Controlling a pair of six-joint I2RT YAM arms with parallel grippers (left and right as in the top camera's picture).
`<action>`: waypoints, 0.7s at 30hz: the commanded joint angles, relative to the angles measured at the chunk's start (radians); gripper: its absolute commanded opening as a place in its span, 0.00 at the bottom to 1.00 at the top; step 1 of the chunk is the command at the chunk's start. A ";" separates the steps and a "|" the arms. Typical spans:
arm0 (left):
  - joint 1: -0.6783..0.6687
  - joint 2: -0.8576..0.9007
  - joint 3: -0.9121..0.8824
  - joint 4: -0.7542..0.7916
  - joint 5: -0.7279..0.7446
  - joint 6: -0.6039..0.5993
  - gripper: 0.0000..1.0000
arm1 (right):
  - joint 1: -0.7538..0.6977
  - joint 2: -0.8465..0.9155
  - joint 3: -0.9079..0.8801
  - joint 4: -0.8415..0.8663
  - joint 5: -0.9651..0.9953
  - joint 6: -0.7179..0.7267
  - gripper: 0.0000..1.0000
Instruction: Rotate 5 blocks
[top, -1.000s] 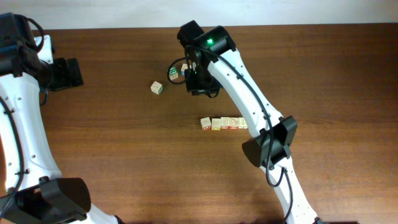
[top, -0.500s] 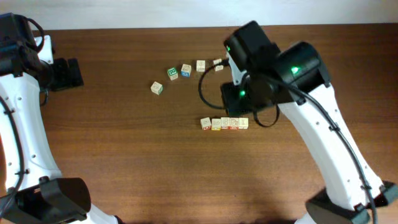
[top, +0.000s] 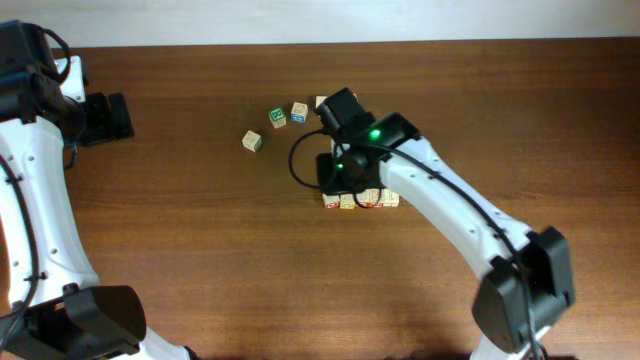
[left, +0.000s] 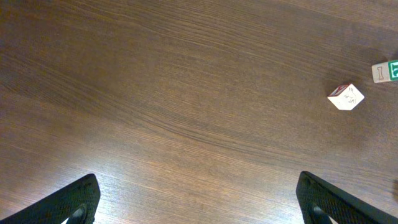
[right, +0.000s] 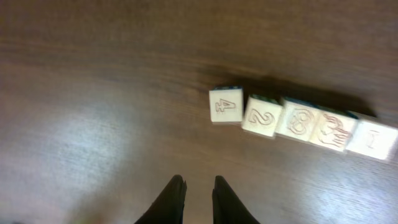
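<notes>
- right gripper (right: 199, 200): fingers nearly pinched together, nothing between them; near the row of blocks (right: 298, 122) but not touching, tips closer to the block marked 4 (right: 224, 106) than to the other end
- left gripper (left: 199, 202): spread wide, empty, parked at the far left, well apart from the row
- row position: middle of the table (top: 200, 250), cubes touching side to side in one slightly slanted line; partly hidden under the right wrist in the overhead view
- risk 1: pushing with narrow tips at one end only. Probably swings the 4 cube off alone and breaks the line instead of turning all five
- risk 2: pushing off-centre along the row. Probably buckles it at a joint, with nothing tying the cubes together
- risk 3: descending onto the row. Could tip a light cube onto another face or wedge it between the fingers
- risk 4: sweeping too wide toward the loose cubes (top: 278, 118). Low, since those lie well apart from the row
- count, row: five, seen from the right wrist (4, 2, a looped figure, a blurred drawing, a single stroke)
- count, loose cubes: four visible overhead, possibly more hidden under the arm; two of them in the left wrist view
- count, grippers: two
</notes>
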 joint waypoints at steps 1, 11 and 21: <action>0.002 0.005 0.018 0.004 -0.003 -0.010 0.99 | 0.024 0.077 0.013 0.108 0.008 -0.006 0.18; 0.001 0.005 0.018 0.008 0.463 -0.010 0.99 | 0.055 0.221 0.013 0.229 0.149 -0.116 0.18; -0.019 0.062 0.008 0.036 0.430 -0.059 0.99 | 0.053 0.255 0.008 0.282 0.183 -0.063 0.15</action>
